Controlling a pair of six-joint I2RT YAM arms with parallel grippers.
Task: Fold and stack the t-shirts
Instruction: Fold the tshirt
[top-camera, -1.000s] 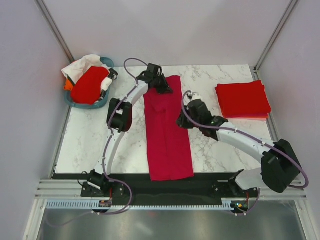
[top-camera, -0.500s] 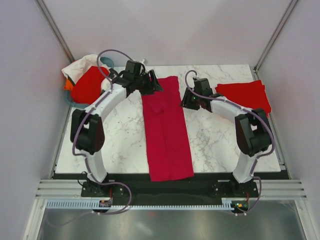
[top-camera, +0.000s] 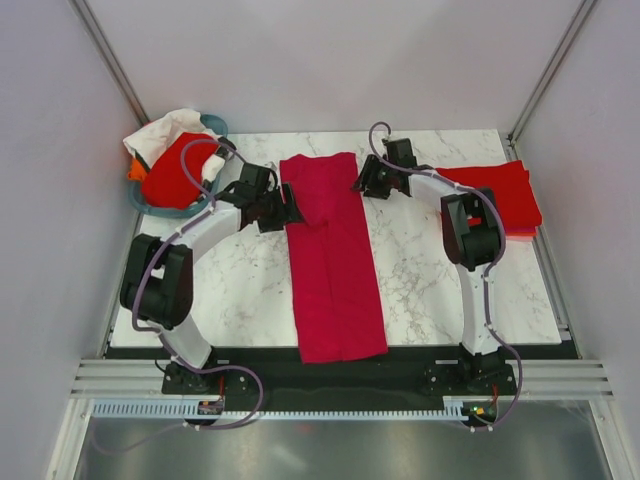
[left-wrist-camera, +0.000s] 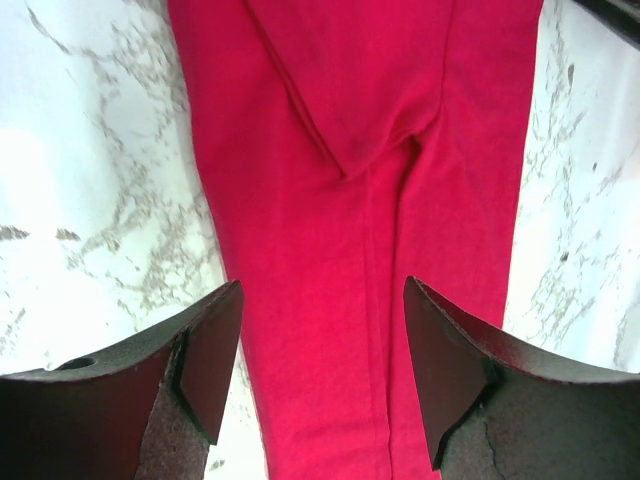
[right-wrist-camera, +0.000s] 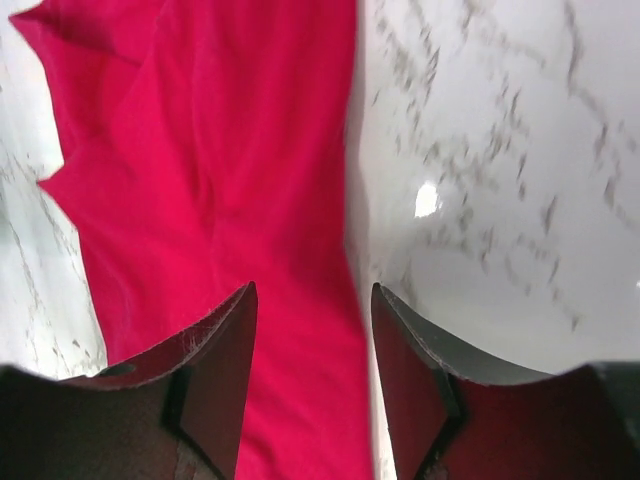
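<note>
A crimson-pink t-shirt (top-camera: 332, 260) lies folded into a long narrow strip down the middle of the marble table (top-camera: 420, 270). My left gripper (top-camera: 288, 210) hovers open at the strip's left edge near its far end; in the left wrist view the cloth (left-wrist-camera: 370, 200) spreads below and between the fingers (left-wrist-camera: 210, 350). My right gripper (top-camera: 362, 183) is open at the strip's upper right edge; the shirt's edge (right-wrist-camera: 220, 200) lies under its fingers (right-wrist-camera: 225, 370). Neither holds anything. Folded red t-shirts (top-camera: 490, 198) are stacked at the far right. Another red t-shirt (top-camera: 178, 170) sits in the basket.
A teal basket (top-camera: 208, 207) with white and orange cloth stands at the far left corner. Grey walls enclose the table on three sides. The arm bases and a black rail (top-camera: 340, 370) run along the near edge.
Both grippers have opened. The left gripper has drawn back left and nearer; the right has swung up to the strip's far right edge.
</note>
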